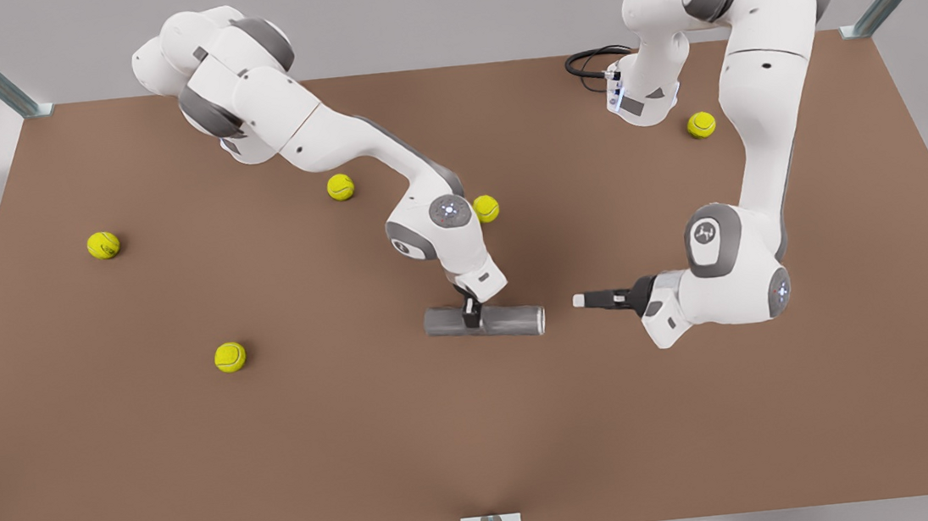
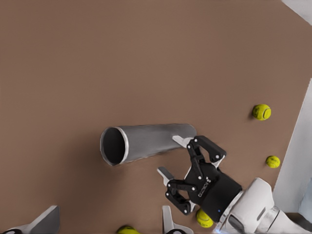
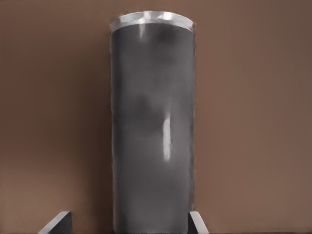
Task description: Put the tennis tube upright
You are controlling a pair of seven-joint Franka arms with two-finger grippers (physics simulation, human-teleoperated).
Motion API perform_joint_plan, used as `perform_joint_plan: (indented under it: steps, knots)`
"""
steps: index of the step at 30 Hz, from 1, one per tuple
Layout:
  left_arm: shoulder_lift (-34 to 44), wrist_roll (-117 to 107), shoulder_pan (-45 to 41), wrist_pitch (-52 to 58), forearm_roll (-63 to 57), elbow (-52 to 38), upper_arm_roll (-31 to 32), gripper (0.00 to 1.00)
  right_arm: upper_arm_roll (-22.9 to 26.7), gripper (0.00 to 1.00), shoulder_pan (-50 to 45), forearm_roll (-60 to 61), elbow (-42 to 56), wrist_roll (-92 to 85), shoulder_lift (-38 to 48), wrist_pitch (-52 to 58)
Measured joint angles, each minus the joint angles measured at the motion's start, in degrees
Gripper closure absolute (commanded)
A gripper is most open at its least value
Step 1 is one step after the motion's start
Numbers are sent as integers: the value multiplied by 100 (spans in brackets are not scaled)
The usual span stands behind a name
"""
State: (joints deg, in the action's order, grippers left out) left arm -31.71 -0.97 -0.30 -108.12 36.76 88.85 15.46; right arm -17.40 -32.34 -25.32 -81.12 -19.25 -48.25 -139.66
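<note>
Straddling the lying tennis tube (image 1: 512, 320), right end effector (image 1: 472, 315) is spread; left end effector (image 1: 579, 301), spread too, sees its dark mouth.

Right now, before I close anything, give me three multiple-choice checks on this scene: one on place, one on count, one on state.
1. Where is the right claw?
A. Straddling the tennis tube
B. Parked by its own base
C. Raised high in the air

2. How many tennis balls lie on the table?
A. Three
B. Five
C. Seven

3. How does the tennis tube stand?
A. Upright
B. Lying on its side
C. Tilted in the air

Answers:
1. A: its open fingers sit on either side of the tube.
2. B: the front view shows five yellow-green balls.
3. B: its whole length rests along the table.
The left claw waits open, just off the tube's open end.
</note>
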Motion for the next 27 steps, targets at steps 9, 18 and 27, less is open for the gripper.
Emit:
perform_joint_plan:
  steps: [9, 18, 27]
  knots:
    - [-1070, 482, -65, -605, 405, -735, 255, 1, -2445, 0, 4797, 920, -914, 33, 3143, 3132]
    - [-1740, 1188, -137, -751, 440, -1095, 255, 1, 1881, 0, 3508, 2124, -422, 1032, 4424, 4796]
    - [-2195, 2049, -73, -1009, 562, -1064, 255, 1, 1436, 0, 4351, 2515, -168, 1199, 4043, 5082]
